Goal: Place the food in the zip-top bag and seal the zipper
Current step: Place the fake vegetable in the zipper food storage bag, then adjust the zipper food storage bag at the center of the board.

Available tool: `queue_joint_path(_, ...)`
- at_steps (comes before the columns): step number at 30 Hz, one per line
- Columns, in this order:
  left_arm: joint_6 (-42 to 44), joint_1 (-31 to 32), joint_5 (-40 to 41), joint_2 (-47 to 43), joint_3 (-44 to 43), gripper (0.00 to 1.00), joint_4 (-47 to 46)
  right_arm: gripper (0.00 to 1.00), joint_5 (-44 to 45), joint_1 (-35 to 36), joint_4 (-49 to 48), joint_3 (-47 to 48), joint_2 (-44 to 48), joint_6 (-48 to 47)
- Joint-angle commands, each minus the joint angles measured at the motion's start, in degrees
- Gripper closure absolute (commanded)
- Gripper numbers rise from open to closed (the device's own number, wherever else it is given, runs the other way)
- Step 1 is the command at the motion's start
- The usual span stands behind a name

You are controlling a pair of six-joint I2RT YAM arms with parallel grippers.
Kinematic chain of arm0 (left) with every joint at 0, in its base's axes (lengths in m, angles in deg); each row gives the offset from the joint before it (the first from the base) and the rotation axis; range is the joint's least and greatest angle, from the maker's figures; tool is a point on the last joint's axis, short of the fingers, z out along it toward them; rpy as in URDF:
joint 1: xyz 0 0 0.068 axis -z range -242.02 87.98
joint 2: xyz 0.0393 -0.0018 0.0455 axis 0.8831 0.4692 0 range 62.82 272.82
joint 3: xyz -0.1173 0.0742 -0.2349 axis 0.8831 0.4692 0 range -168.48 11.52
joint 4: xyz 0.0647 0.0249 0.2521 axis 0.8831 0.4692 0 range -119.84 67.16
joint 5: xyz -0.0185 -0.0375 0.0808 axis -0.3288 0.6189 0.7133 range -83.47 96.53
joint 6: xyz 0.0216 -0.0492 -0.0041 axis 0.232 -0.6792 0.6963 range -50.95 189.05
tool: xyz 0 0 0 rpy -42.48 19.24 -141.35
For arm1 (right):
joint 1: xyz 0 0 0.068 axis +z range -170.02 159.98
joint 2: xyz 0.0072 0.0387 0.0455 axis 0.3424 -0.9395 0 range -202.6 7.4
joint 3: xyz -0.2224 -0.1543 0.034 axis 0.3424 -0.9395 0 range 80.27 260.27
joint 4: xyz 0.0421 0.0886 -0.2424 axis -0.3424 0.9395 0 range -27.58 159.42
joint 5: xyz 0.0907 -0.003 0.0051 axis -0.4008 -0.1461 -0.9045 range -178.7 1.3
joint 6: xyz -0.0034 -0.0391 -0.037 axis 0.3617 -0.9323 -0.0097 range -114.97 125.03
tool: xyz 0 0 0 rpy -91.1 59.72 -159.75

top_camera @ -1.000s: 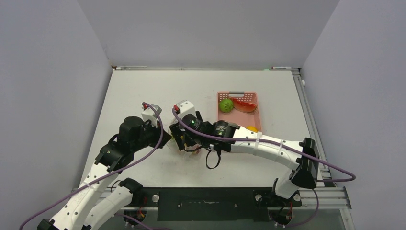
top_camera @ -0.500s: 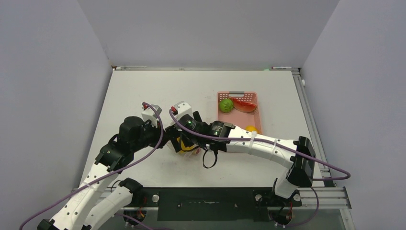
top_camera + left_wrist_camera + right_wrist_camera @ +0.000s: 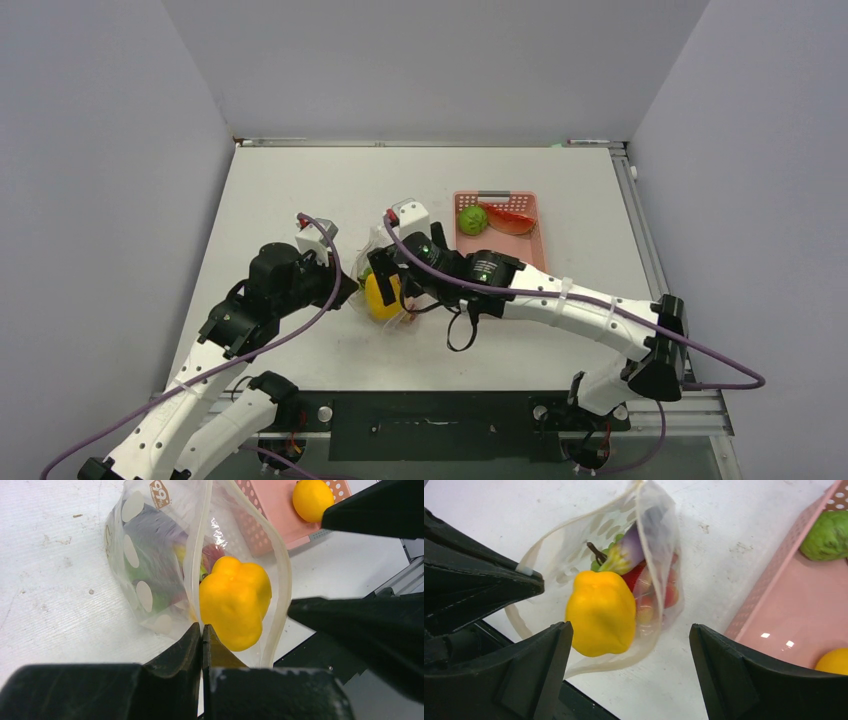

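Observation:
The zip-top bag (image 3: 145,565) lies on the table with its mouth open. My left gripper (image 3: 201,628) is shut on the zipper (image 3: 192,560) at the mouth's near edge. The yellow pepper (image 3: 600,612) lies in the mouth, inside the bag. The purple eggplant (image 3: 634,547), green grapes (image 3: 596,565) and red pieces (image 3: 641,577) sit deeper inside. My right gripper (image 3: 630,630) is open and empty, just above the pepper. In the top view the pepper (image 3: 382,296) lies between the left gripper (image 3: 352,290) and the right gripper (image 3: 408,280).
The pink basket (image 3: 530,245) stands right of the bag. It holds the green round fruit (image 3: 472,219), a red piece (image 3: 510,217) and the lemon (image 3: 835,661). The table's near edge and the black base rail (image 3: 430,420) lie just below the bag.
My right gripper has opened wider and moved a little up and to the right. The yellow pepper now shows lying in the mouth. The left gripper has kept its hold.

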Motion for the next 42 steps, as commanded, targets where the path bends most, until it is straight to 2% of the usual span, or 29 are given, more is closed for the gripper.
queue_joint_path(1,0.19,-0.01,-0.67,-0.22,-0.58,1.00,-2.75,0.10,3.56,-2.26,-1.47,-2.79,6.15,1.85)
queue_joint_path(12,0.19,-0.10,-0.89,0.07,-0.67,1.00,-2.87,0.10,-1.11,-5.07,-3.92,-11.97,13.36,4.52)
queue_joint_path(18,0.19,-0.10,-1.06,-0.01,-0.63,1.00,-2.85,0.02,-3.85,-6.01,-8.40,-15.76,13.92,6.11)
queue_joint_path(23,0.19,-0.10,-1.14,-0.10,-0.58,1.00,-2.91,0.14,-5.37,-6.73,-10.99,-16.66,12.08,6.95)
queue_joint_path(31,0.19,-0.10,-1.30,-0.07,-0.57,1.00,-2.82,0.49,-6.26,-7.01,-13.42,-16.89,9.17,8.04)
queue_joint_path(42,0.19,-0.10,-1.23,-0.23,-0.58,1.00,-2.82,0.66,-7.19,-7.05,-15.16,-17.67,6.17,9.57)
